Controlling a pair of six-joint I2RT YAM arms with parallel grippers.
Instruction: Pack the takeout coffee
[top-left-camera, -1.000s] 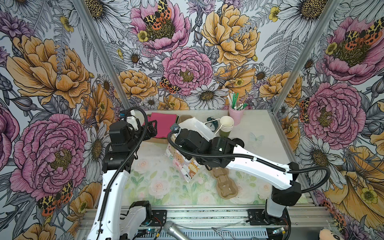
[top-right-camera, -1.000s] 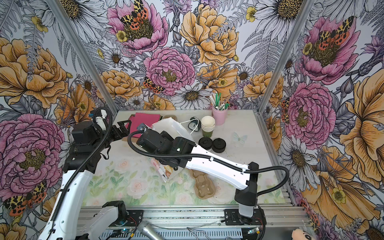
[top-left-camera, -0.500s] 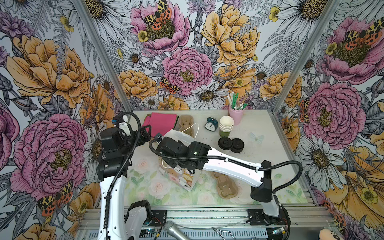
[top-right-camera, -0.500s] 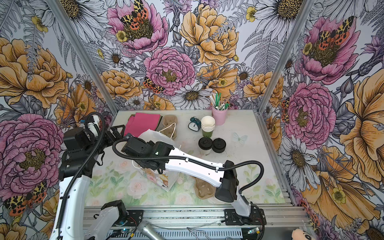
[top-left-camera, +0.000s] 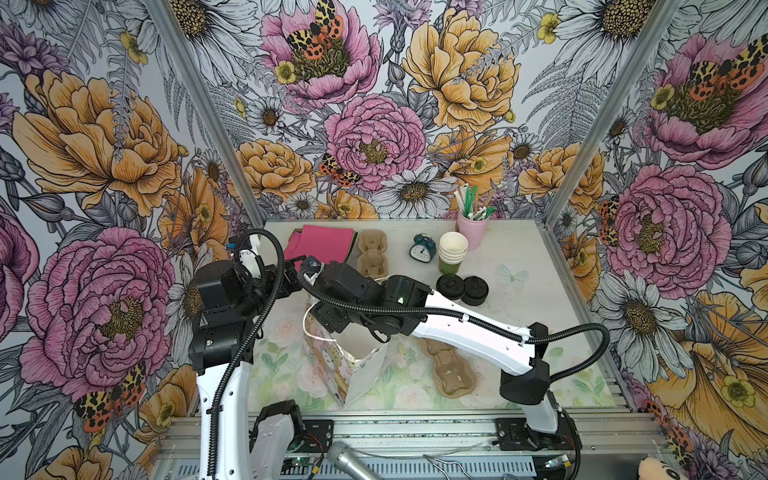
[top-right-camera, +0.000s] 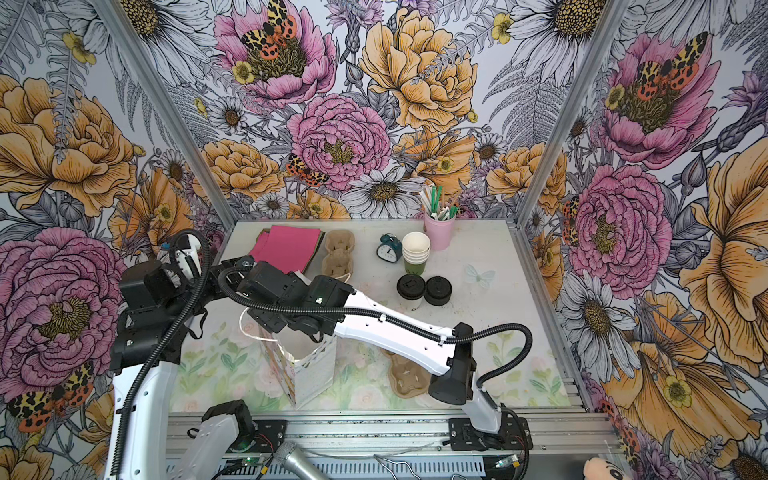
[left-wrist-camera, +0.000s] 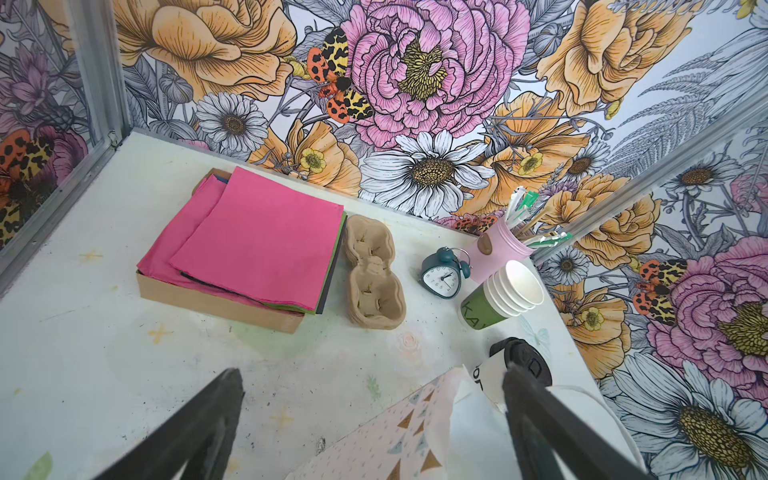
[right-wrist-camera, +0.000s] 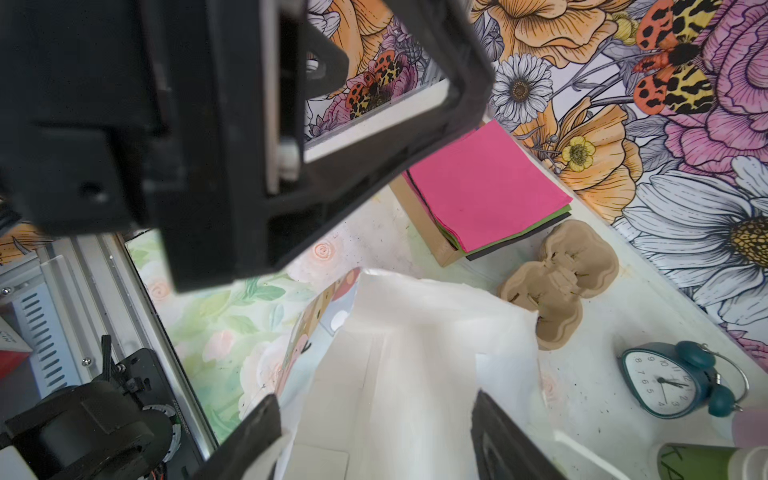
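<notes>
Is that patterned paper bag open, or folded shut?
Open. The paper bag stands upright with its mouth spread wide; both top views look down onto its white inner walls.

Free along the right edge of the surface (top-left-camera: 557, 299); middle barred by paper bag (top-left-camera: 368, 374) under right arm (top-left-camera: 469, 332).

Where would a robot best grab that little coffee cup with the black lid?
On the takeout coffee, probably the white paper wall just below its lid, coming from the front-left as a top view shows it. It stands upright and round, so jaws can straddle it. The pile of lids crowds its right, and the cup stack stands behind.
</notes>
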